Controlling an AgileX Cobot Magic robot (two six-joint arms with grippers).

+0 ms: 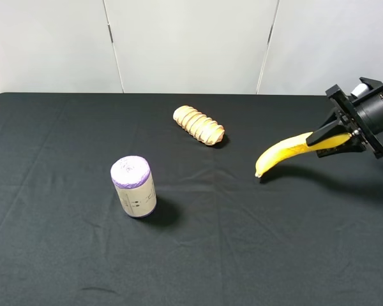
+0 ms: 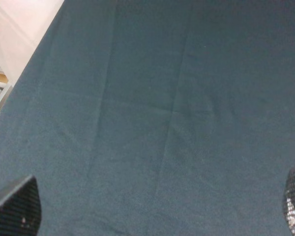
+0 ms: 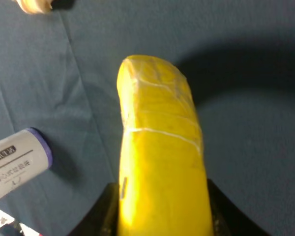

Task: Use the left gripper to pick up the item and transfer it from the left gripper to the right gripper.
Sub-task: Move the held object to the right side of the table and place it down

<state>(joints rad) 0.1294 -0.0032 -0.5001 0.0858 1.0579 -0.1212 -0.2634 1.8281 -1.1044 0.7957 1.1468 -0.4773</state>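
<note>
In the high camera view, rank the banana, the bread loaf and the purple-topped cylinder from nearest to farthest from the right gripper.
1. The banana: held in the right gripper, far right of the view.
2. The bread loaf: around the middle, toward the back.
3. The purple-topped cylinder: standing upright, left of centre and nearer the front.

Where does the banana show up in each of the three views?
Exterior high: banana at right, held by the right gripper.
Left wrist: not in it; only cloth.
Right wrist: banana fills the centre.
Shared landmark: cylinder, also in the right wrist view.
</note>
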